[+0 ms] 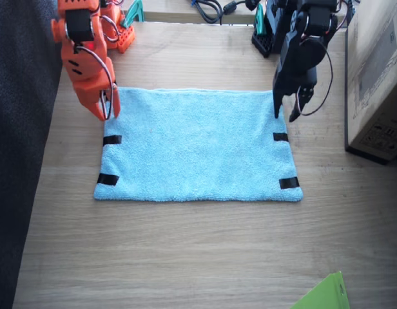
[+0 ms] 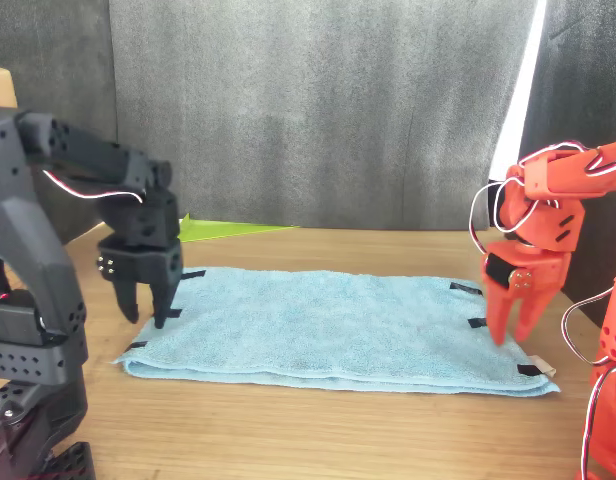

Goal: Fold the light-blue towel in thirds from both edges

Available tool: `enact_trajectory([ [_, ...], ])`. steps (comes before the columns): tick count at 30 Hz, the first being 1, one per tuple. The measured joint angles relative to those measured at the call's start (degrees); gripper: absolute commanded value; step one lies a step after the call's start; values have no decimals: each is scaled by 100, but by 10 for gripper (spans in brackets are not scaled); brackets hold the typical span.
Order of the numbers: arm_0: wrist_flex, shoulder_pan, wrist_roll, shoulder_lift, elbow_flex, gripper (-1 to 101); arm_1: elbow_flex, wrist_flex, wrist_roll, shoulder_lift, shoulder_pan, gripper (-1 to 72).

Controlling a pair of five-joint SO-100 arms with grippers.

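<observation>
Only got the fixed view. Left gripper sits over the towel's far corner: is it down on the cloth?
Observer: Front view shows the left gripper with jaws open and tips about at the towel surface. That edge lies flat.
Operator: Right gripper?
Observer: The right gripper is equally low, jaws slightly apart, no cloth pinched that I can see.
Operator: I count two tape strips on its side.
Observer: A third strip sits at the corner below it.

- Bare counter [image 1: 185, 257] at 6 o'clock of the light-blue towel [image 1: 195, 145]: open passage.
- Cardboard box [image 1: 379, 77] at 3 o'clock blocks that side.
- Lime-green sheet corner [image 1: 324, 295] at 5 o'clock, flat.
</observation>
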State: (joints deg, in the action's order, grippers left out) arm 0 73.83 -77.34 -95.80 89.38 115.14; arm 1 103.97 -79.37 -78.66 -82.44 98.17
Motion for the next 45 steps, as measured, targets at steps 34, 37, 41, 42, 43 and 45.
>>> enact_trajectory([
  [34, 439, 53, -88, -615, -510, 188, -79, 105, 88, 606, -35, 145],
  [37, 483, 44, -97, -668, -545, 187, -97, 105, 88, 650, -9, 144],
  [41, 492, 70, -97, -668, -545, 133, -97, 114, 88, 650, -9, 137],
  [42, 492, 105, -97, -668, -545, 95, -97, 114, 88, 650, -9, 118],
  [43, 492, 132, -97, -668, -545, 54, -97, 114, 88, 650, -9, 93],
  [45, 492, 149, -97, -668, -545, -1, -79, 114, 88, 650, 26, 28],
])
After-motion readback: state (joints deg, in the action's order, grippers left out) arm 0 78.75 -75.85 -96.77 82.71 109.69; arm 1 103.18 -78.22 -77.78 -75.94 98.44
